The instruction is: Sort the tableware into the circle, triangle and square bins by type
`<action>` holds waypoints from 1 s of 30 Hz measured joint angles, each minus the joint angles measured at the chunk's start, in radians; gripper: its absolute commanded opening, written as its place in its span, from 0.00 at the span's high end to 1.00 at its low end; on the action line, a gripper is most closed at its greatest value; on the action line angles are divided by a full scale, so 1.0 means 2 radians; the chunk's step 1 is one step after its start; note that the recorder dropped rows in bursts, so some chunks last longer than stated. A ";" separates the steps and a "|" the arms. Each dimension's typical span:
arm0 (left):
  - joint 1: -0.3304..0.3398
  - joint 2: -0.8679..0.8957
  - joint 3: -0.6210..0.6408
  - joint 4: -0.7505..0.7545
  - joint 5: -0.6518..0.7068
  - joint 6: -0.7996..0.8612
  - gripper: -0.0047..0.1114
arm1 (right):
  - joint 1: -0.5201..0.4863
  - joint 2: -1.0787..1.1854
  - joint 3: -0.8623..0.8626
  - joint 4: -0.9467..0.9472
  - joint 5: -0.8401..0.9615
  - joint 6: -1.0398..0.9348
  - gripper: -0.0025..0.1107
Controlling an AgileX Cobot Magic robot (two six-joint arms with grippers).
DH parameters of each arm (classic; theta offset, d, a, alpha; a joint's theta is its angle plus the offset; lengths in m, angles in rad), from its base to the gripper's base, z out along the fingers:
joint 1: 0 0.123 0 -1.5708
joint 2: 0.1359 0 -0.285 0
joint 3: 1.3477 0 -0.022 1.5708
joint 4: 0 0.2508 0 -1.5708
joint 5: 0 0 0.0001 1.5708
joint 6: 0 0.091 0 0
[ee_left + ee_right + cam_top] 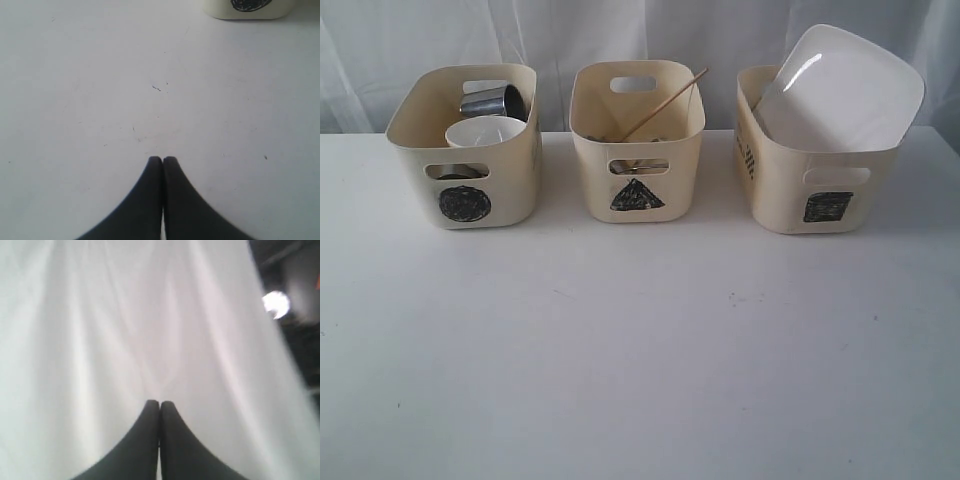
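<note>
White table point(640, 380) fills the foreground. Left gripper point(162, 160) and right gripper point(159, 403) sit pinched closed, holding nothing. Beyond, the circle bin point(510, 195) at ten o'clock holds a steel mug point(492, 100) and white bowl point(480, 132). A chopstick point(665, 102) pokes from the triangle bin point(590, 170) at twelve. A white plate point(840, 90) leans out of the square bin point(770, 190) at two. White curtain point(620, 30) hangs behind.
</note>
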 measured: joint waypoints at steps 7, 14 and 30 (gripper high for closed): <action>0.000 0.000 0.000 0.000 0.000 0.000 0.96 | 0.000 -0.005 0.000 -0.003 0.172 0.233 0.98; 0.000 0.000 0.000 0.000 0.000 0.000 0.96 | 0.000 -0.006 0.014 -0.144 0.157 -0.123 0.98; 0.000 0.000 0.000 0.000 0.000 0.000 0.96 | 0.000 -0.092 0.087 -0.330 0.089 -0.238 0.98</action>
